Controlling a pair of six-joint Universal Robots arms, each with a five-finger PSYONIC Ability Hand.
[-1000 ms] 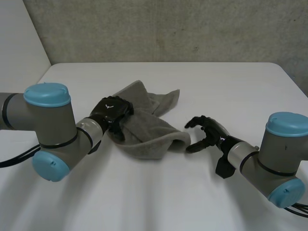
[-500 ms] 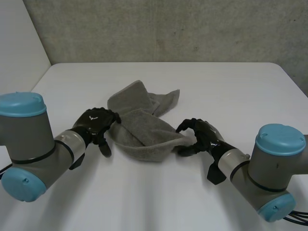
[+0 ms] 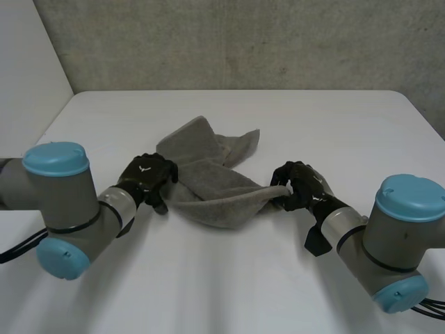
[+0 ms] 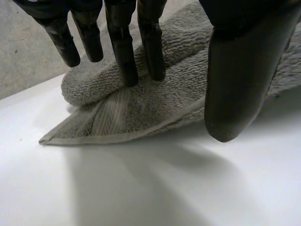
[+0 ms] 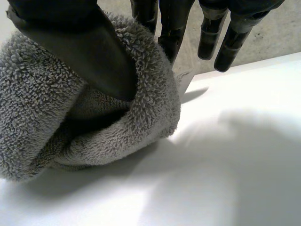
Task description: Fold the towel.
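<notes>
Your right hand (image 3: 302, 186) is clamped down. In its wrist view the thumb (image 5: 80, 42) digs into a fat roll of terry and the nearest finger closes in behind, so it has a real pinch on the towel (image 3: 208, 182) at its 3 o'clock end.

Over at the 9 o'clock end, your left hand (image 3: 147, 178) is looser. Its fingers (image 4: 124, 61) come down nearly straight and two tips rest on top of the cloth. The thumb hangs on the near side without squeezing anything, so call it open, touching but not gripping.

Between the two hands the grey towel lies bunched across the middle of the white table (image 3: 334, 118). Its near hem runs from hand to hand, and a loose flap trails off toward 1 o'clock.

It looks soft, thick and light. I expect it to sag and slump rather than hold a crease, though the looped pile should give plenty of grip. A flat hemmed corner (image 4: 47, 140) lies just beyond your left fingertips. That hem, I'd say, is the place to pinch, not the puffy middle.
</notes>
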